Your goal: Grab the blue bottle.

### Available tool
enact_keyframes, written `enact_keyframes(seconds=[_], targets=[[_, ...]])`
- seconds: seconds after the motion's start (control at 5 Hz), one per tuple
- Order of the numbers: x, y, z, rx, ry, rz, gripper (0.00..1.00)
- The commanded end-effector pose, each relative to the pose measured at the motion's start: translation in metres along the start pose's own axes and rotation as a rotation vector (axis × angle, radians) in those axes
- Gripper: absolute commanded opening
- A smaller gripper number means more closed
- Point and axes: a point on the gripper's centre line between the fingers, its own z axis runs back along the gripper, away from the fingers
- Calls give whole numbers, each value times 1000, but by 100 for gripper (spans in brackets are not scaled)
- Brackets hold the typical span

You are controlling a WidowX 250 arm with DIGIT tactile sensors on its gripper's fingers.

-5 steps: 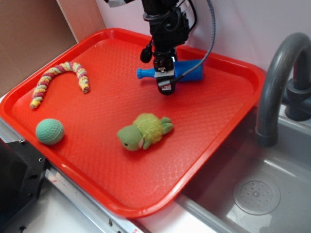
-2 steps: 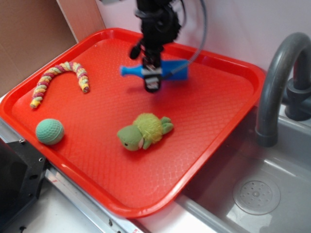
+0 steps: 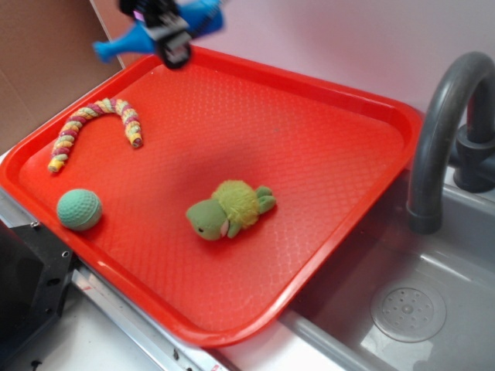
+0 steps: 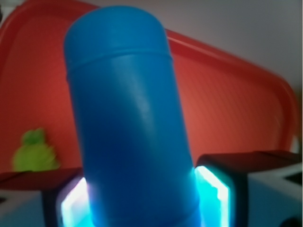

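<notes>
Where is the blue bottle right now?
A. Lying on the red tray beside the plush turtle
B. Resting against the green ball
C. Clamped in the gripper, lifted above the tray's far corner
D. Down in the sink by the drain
C: the blue bottle sits between the fingers of the gripper, held in the air above the far edge of the red tray.

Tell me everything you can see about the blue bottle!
The blue bottle is bright blue, smooth and plastic-looking, with a round body and a thin neck pointing left. It lies sideways in the air, above the red tray's far left corner, touching nothing but the gripper, whose fingers squeeze its body from both sides. It looks blurry.
</notes>
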Motion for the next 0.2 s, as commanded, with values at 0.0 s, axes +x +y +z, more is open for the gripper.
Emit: enact_keyframes(seconds=[0.0], targets=[[-19,-7,19,-40,-37,1,0]])
